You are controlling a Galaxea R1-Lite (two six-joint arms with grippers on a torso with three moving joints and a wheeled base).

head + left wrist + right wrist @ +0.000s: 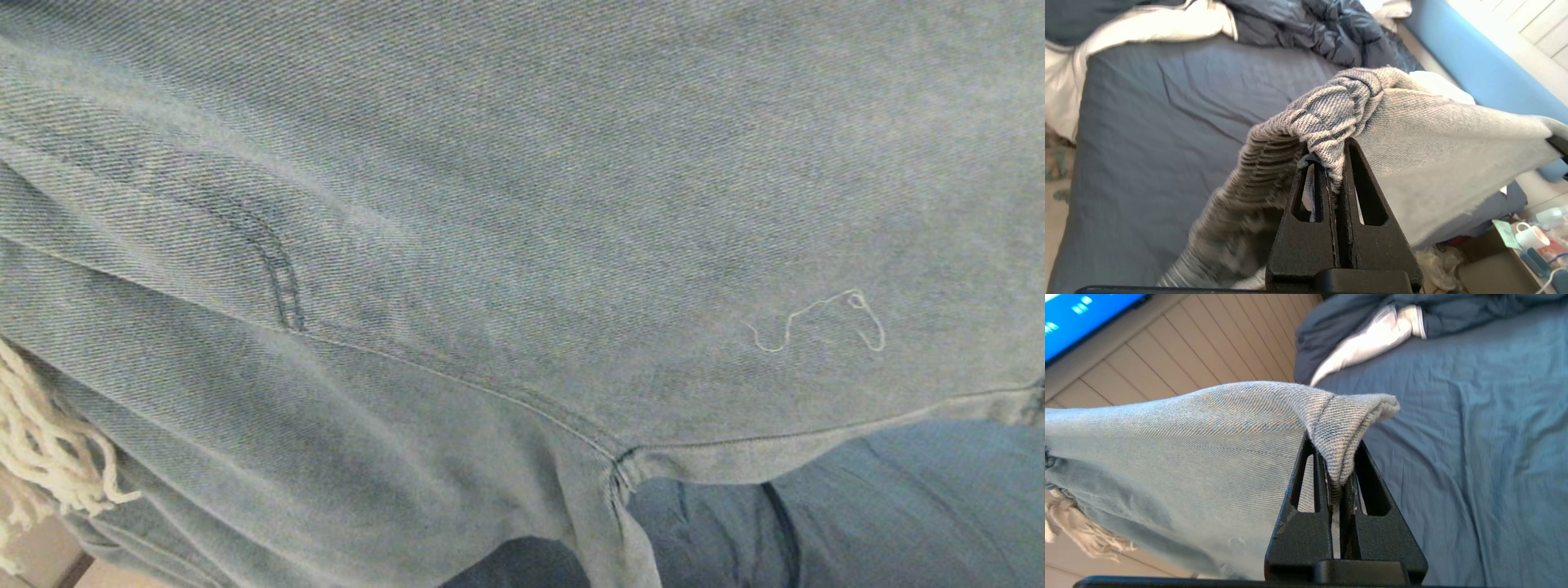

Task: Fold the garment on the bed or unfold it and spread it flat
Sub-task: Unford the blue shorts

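Observation:
The garment [522,204], pale blue denim-look shorts, hangs so close to my head camera that it fills nearly the whole head view. Its frayed white drawstring [41,441] dangles at the left edge. My left gripper [1331,163] is shut on the gathered elastic waistband [1331,110], held above the bed [1167,130]. My right gripper [1336,465] is shut on a folded hem corner [1347,420] of the garment, also lifted over the bed [1474,437]. The cloth stretches between the two grippers. Neither gripper shows in the head view.
A rumpled dark blue duvet [1323,28] with white lining lies at the far part of the bed, with the light blue headboard [1474,65] beyond. A cluttered side table with a white mug [1529,234] stands beside the bed. Pale wooden flooring [1188,347] borders it.

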